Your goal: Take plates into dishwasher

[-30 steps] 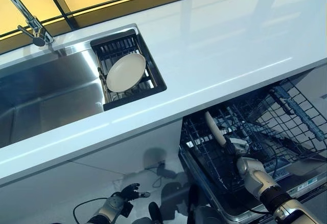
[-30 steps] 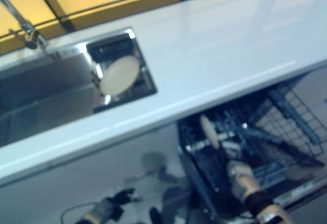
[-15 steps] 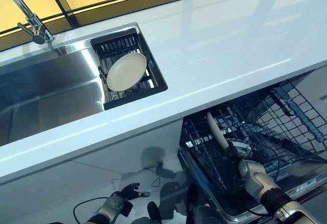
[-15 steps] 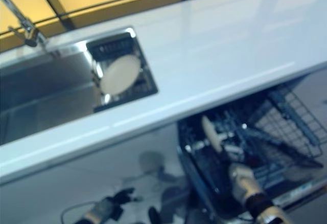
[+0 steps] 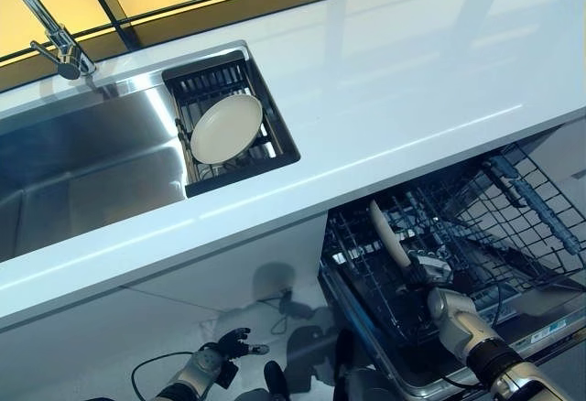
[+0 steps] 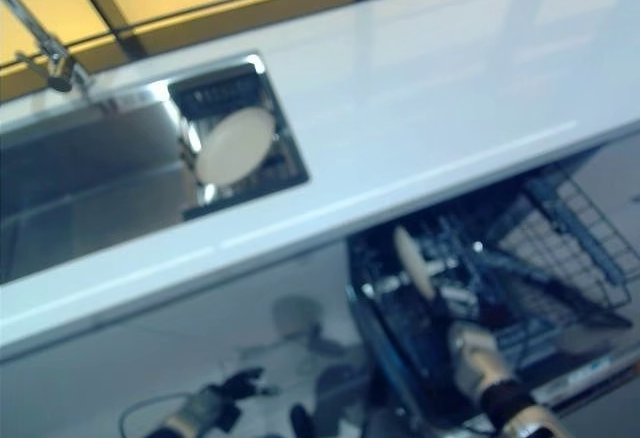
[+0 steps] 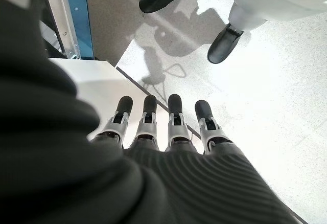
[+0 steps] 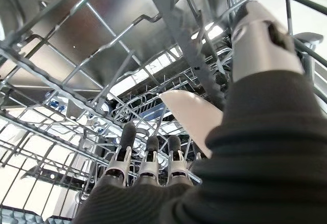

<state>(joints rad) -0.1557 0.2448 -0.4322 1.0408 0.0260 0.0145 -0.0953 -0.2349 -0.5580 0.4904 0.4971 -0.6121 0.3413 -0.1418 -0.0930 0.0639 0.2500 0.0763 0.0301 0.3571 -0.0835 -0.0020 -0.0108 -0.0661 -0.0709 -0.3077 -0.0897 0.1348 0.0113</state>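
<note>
Plate in the dishwasher: a cream round plate (image 5: 388, 233) stands on edge among the tines of the dark wire dishwasher rack (image 5: 476, 236), which is pulled out below the counter's front edge.
Right hand: the right hand (image 5: 446, 309) is down in the rack just beside that plate, on the side nearer the robot. In the right wrist view the plate (image 8: 191, 116) shows between the straight fingers (image 8: 149, 155) and the thumb (image 8: 258, 40). The fingers reach past the plate's edge without curling round it, so the hand looks open. Whether the thumb touches the plate I cannot tell.
Second plate: another cream round plate (image 5: 225, 128) leans tilted in the black slatted drainer basket (image 5: 273, 135) set into the right end of the stainless steel sink (image 5: 82, 172), well apart from both hands.
Left hand: the left hand (image 5: 212, 363) hangs low near the pale speckled floor (image 7: 265, 86), far from either plate. Its fingers (image 7: 174, 116) are held out straight and hold nothing.
Counter: the glossy white countertop (image 5: 412, 81) runs across above the rack.
Tap: a chrome tap (image 5: 50, 35) stands at the far edge of the sink.
</note>
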